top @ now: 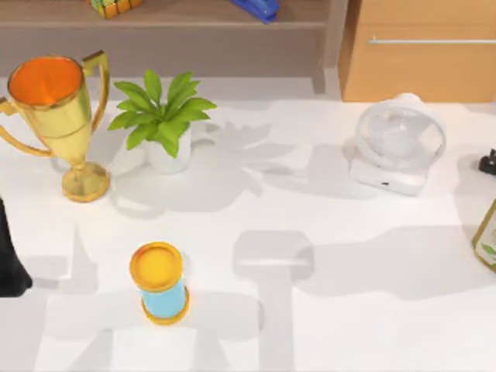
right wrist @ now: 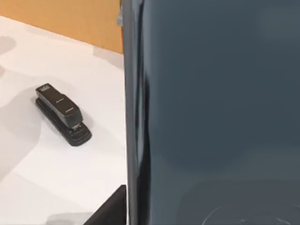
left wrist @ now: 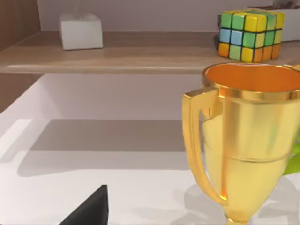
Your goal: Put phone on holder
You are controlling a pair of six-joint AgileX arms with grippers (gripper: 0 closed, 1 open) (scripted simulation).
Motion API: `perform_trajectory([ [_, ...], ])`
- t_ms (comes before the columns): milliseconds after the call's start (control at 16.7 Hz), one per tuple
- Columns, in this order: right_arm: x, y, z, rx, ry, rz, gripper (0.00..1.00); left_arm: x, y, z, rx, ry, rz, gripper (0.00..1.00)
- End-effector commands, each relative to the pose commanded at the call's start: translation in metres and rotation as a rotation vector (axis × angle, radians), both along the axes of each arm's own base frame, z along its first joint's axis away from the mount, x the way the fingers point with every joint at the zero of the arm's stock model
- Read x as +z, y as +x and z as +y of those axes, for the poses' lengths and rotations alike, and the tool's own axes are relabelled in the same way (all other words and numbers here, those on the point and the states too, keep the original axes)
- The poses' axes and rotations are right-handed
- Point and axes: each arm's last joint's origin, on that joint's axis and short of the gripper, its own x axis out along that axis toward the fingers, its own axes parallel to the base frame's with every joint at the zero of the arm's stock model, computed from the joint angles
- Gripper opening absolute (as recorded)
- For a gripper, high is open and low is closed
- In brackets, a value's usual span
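White table (top: 325, 325) backed by a wooden shelf (top: 194, 19) and a wooden cabinet (top: 418, 70), seen from above. The landmark is the gold trophy (top: 58, 116) at the table's left, whose cup shows an orange interior with nothing visible inside it. Just to the right of the trophy stands a small white pot (top: 169, 153) holding a green leafy plant (top: 159, 112). Nearer the front edge than the trophy, and slightly to its right, stands a small hourglass (top: 160, 282) with yellow caps and a pale blue body. Well to the right of the trophy sits a white desk fan (top: 395, 143). On the shelf behind the trophy rest a coloured puzzle cube (left wrist: 251, 35) and a white box (left wrist: 80, 30).

The phone (right wrist: 211, 112) (a dark grey-blue glossy slab) stands close before the right wrist camera, its edge upright, with a black stapler (right wrist: 62, 114) lying on the table beyond it. Whether the right claw grips the phone cannot be told. A dark part of the left arm (top: 9, 260) sits at the table's left edge, in front of the trophy; its claw's opening cannot be told.
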Motion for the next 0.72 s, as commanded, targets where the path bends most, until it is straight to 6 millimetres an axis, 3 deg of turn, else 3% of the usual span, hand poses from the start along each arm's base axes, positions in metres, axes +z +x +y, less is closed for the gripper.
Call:
perform_trajectory([
  [300, -0.004, 0.007, 0.007, -0.028, -0.004, -0.002, 0.0, 0.0, 0.0, 0.0, 0.0, 0.0, 0.0, 1.0],
  [720, -0.024, 0.037, 0.014, 0.013, -0.006, -0.002, 0.0, 0.0, 0.0, 0.0, 0.0, 0.0, 0.0, 1.0],
])
